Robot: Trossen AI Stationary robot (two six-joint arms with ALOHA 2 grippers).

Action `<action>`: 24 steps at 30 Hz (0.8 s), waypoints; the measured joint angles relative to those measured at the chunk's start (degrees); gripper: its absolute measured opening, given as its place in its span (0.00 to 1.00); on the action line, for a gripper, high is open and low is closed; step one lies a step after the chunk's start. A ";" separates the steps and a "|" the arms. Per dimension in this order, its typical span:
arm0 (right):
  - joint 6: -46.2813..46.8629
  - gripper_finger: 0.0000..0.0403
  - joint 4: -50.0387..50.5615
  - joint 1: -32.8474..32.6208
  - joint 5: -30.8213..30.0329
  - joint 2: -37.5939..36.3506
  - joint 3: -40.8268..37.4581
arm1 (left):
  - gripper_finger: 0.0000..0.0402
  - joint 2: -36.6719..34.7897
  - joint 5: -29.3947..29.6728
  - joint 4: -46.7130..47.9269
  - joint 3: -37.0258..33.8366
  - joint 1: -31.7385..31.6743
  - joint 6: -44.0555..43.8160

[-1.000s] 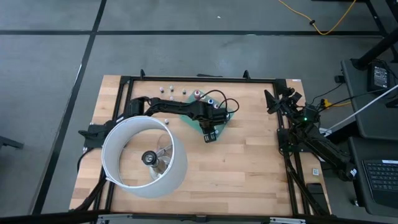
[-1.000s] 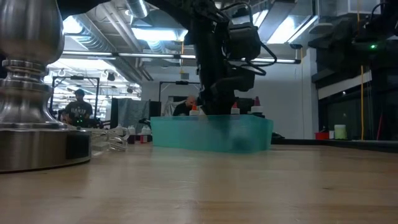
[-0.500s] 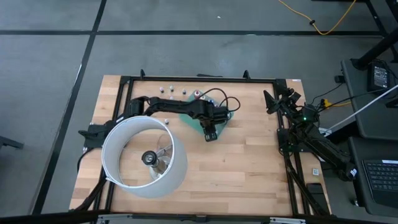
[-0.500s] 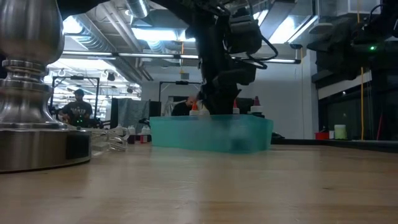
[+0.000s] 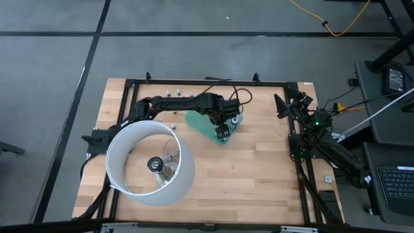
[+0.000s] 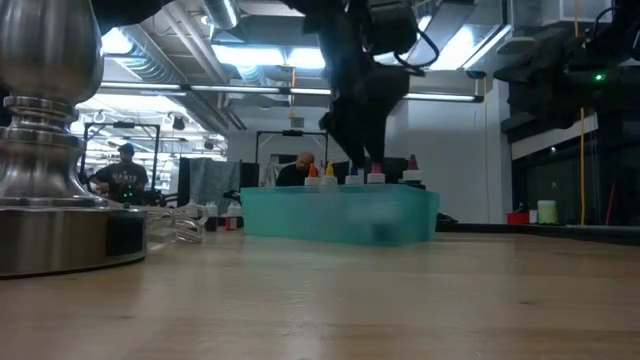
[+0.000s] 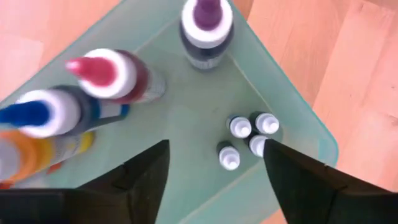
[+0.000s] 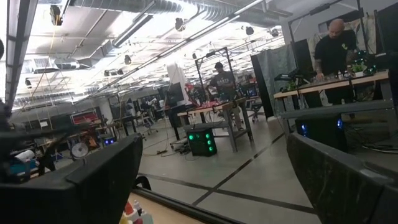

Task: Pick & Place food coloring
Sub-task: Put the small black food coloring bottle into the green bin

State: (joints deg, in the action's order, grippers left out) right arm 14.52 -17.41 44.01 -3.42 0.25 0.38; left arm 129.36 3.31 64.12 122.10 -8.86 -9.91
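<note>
The left arm [image 5: 187, 103] reaches across the table's [image 5: 259, 168] far side — its gripper [image 5: 222, 133] hangs over a green tray [image 5: 197, 123]. A few small bottles [image 5: 173, 92] stand along the far edge. A white ring lamp [image 5: 150, 164] sits near-left — the right arm [image 5: 310, 133] waits at the right edge.

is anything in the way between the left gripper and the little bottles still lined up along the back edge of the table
Nothing visible blocks it. The left gripper hangs open above the green tray, and the loose bottles stand on bare wood beyond the tray; only the arm's own links pass nearby. The right gripper waits open at the table's right side.
</note>
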 joint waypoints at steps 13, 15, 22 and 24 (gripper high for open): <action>-0.01 0.99 0.05 -0.01 0.00 0.00 -0.01 | 0.76 -0.88 2.51 13.99 8.68 -4.25 -6.81; 0.00 0.99 0.07 0.00 0.00 0.00 -0.01 | 0.76 -2.08 2.64 14.32 8.79 -5.57 -9.45; 0.00 0.99 0.11 -0.01 0.00 -0.01 -0.01 | 0.76 -6.31 4.65 16.04 8.79 -9.93 -18.99; 0.00 0.99 0.13 -0.01 0.00 -0.02 -0.01 | 0.76 -7.27 4.76 16.14 8.79 -11.66 -21.87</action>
State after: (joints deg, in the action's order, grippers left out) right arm 14.52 -17.28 44.00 -3.42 0.23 0.37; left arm 122.09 8.08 80.26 130.89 -20.52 -31.78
